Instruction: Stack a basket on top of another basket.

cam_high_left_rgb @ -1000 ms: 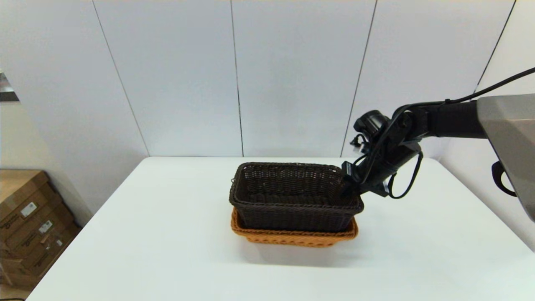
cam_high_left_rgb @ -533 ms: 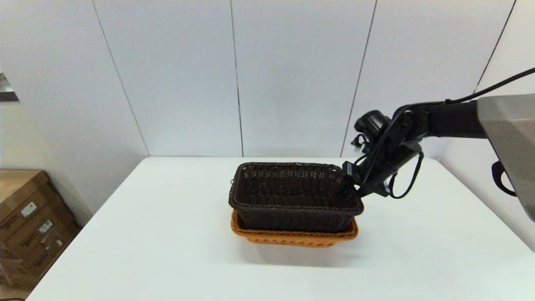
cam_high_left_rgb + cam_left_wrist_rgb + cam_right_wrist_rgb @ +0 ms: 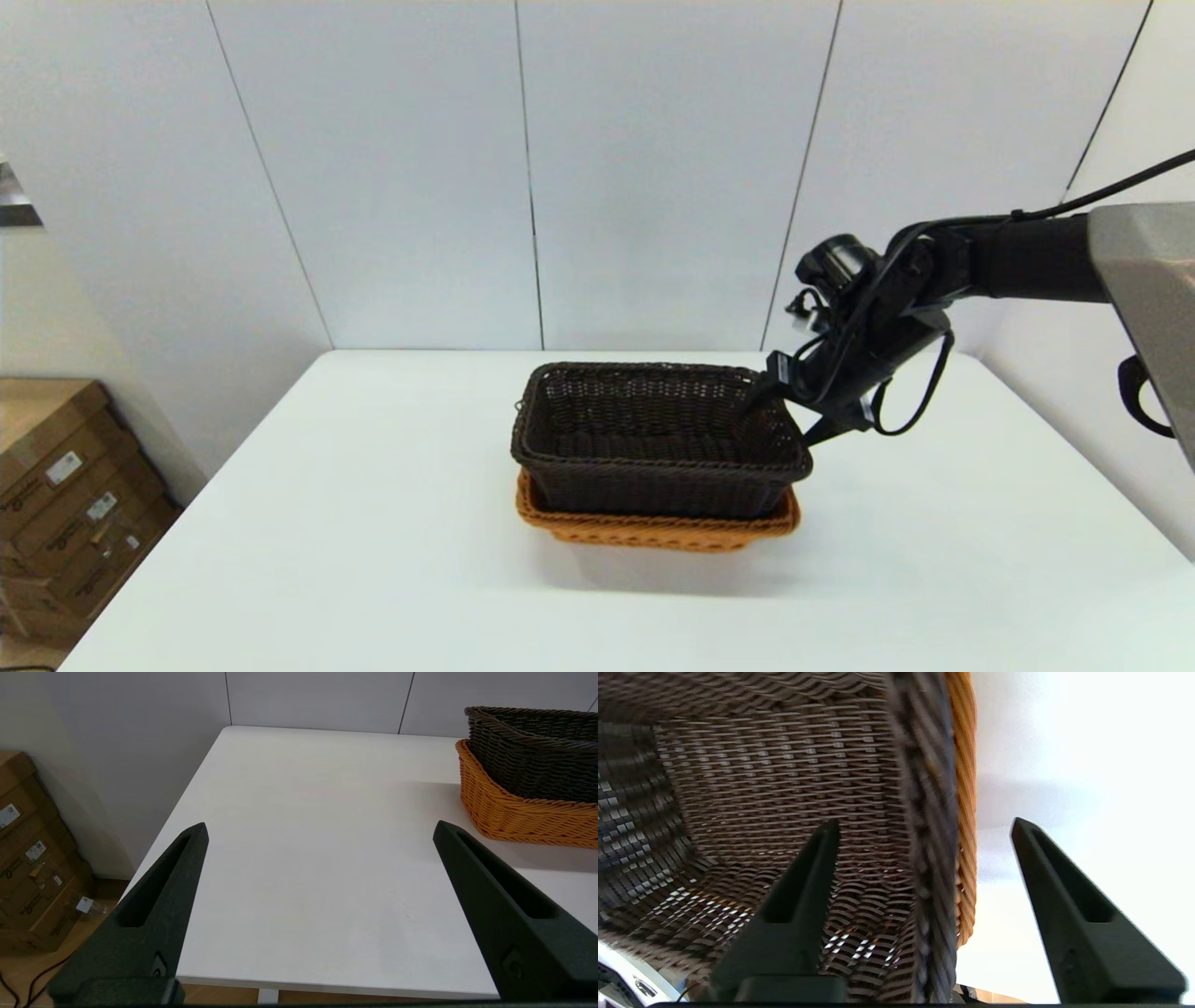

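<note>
The dark brown basket (image 3: 653, 467) sits nested upright inside the orange basket (image 3: 653, 534) at the middle of the white table (image 3: 327, 523). My right gripper (image 3: 784, 415) hovers at the dark basket's right end wall. It is open, with one finger above the inside and the other outside. In the right wrist view the dark basket's rim (image 3: 924, 788) runs between the spread fingers of the right gripper (image 3: 924, 822), untouched, with the orange basket (image 3: 964, 812) just beyond. My left gripper (image 3: 321, 825) is open and holds nothing above the table's left part, away from the dark basket (image 3: 532, 760) and the orange basket (image 3: 514, 812).
Cardboard boxes (image 3: 75, 495) stand on the floor beyond the table's left edge, also in the left wrist view (image 3: 28, 858). A panelled wall rises right behind the table's far edge. The right arm's cable loop (image 3: 910, 401) hangs beside the baskets.
My right gripper has let go of the dark basket's right wall, spread its fingers and risen slightly. Both baskets stay put.
</note>
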`<action>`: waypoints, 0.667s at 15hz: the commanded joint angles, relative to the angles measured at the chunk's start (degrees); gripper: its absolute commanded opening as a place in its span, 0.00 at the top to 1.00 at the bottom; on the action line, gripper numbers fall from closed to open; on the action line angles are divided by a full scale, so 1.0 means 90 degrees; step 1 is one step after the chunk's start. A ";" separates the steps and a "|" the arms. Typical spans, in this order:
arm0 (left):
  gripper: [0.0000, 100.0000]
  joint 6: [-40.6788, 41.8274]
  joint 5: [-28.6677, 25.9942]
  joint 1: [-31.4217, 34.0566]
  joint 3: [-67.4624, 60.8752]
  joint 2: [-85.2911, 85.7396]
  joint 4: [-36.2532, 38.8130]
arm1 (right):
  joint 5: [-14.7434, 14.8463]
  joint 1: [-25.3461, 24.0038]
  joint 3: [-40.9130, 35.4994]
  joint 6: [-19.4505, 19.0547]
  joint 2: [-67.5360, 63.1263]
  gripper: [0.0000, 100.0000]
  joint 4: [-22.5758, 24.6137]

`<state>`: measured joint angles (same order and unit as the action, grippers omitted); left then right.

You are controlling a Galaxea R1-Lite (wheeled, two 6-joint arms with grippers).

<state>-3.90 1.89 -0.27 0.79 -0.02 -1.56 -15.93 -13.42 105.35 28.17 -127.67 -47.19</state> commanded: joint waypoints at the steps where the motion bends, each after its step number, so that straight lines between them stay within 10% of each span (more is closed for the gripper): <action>1: 0.00 -0.0006 0.0005 0.0001 0.0000 0.0012 -0.0002 | -0.0017 0.0046 0.0003 -0.0005 0.0328 0.00 -0.0040; 10: 0.00 -0.0006 0.0005 0.0001 0.0000 0.0012 -0.0002 | -0.0183 0.0046 -0.0524 -0.0191 0.2272 0.00 -0.0499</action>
<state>-3.90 1.89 -0.24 0.79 -0.02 -1.56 -17.16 -12.73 103.22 26.87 -114.75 -50.58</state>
